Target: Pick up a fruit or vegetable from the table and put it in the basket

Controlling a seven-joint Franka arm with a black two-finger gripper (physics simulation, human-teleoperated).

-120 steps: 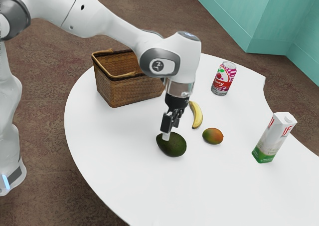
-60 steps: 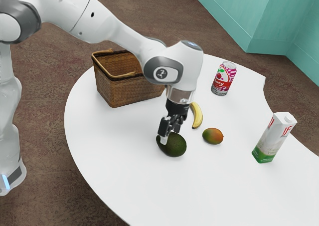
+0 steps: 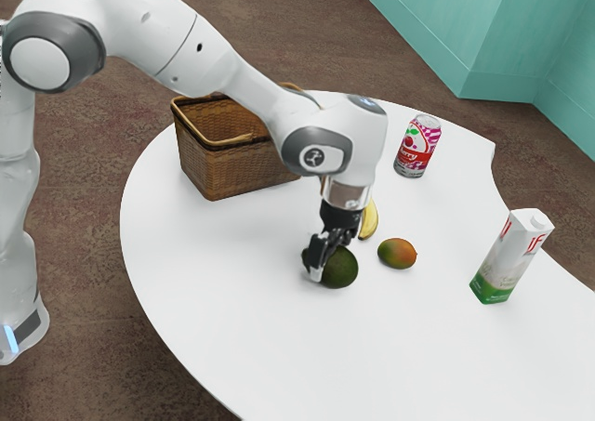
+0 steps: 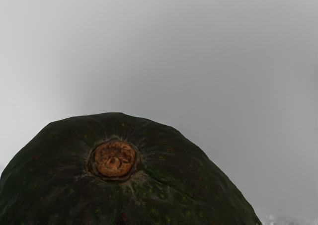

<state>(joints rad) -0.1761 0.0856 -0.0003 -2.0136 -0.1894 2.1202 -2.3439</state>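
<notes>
Exterior view: smooth white curved-edge table [image 3: 232,282] is spreading above mottled brown floor [image 3: 93,170]; teal panelled structure [image 3: 442,26] is standing at two o'clock. Black two-finger gripper [image 3: 325,265] is meeting dark-green oval avocado [image 3: 343,268], low at tabletop; opening can't be told. Brown wicker basket [image 3: 228,170] is sitting at eleven o'clock from avocado.

Wrist view: avocado's round brown stem scar [image 4: 115,159] is facing camera.

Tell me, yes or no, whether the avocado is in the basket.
No: the avocado is outside the basket, with a stretch of bare white tabletop showing between the two.
</notes>
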